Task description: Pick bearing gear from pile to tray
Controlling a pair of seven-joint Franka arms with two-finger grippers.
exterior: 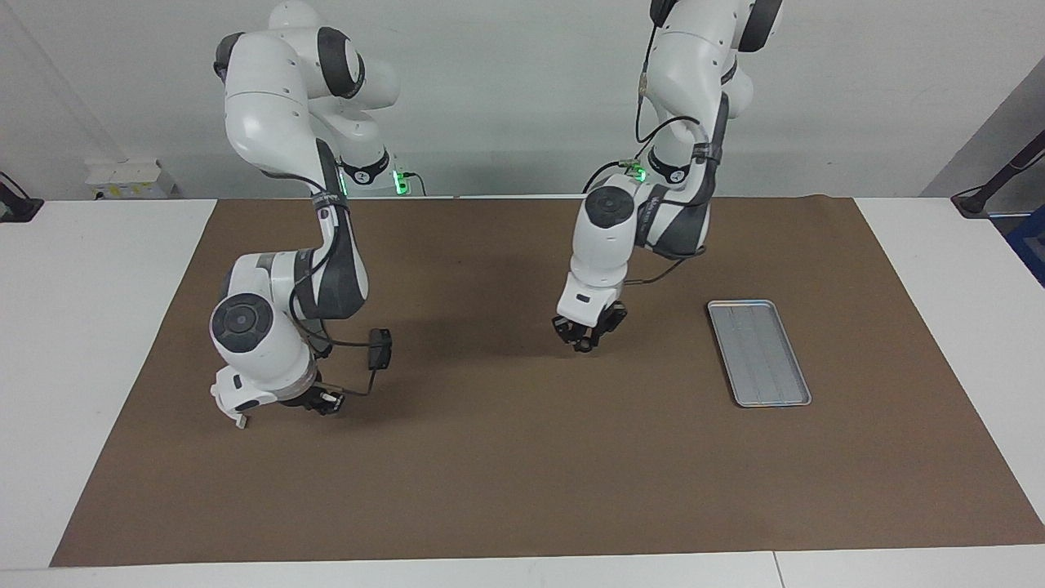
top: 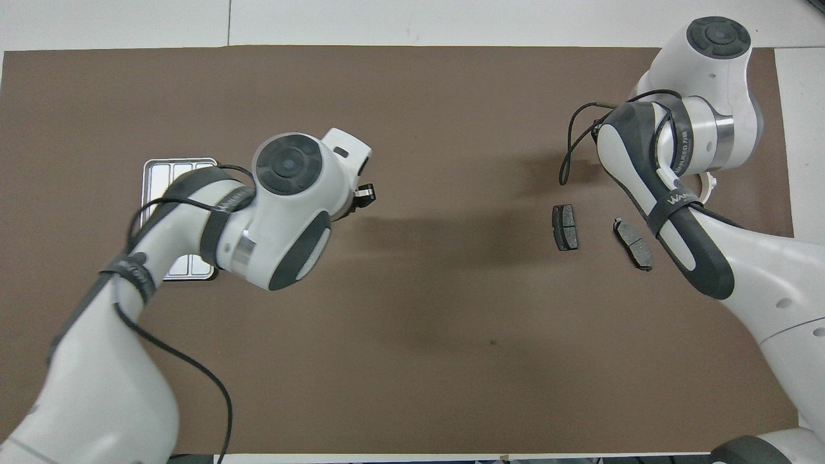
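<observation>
The silver-grey tray [exterior: 759, 353] lies on the brown mat toward the left arm's end; in the overhead view the left arm covers part of it [top: 169, 171]. Of the pile, two dark grey brake-pad pieces [top: 565, 227] [top: 633, 243] lie toward the right arm's end, and a bit of the white arc [top: 709, 183] peeks out under the right wrist. The small black round pieces are hidden. My right gripper [exterior: 322, 400] is low over the mat at the pile. My left gripper [exterior: 586, 335] hangs over the bare mat between pile and tray.
The brown mat [exterior: 522, 474] covers most of the white table. A dark grey brake pad lies on the mat by the right arm. The right arm's body hides part of the pile in the facing view.
</observation>
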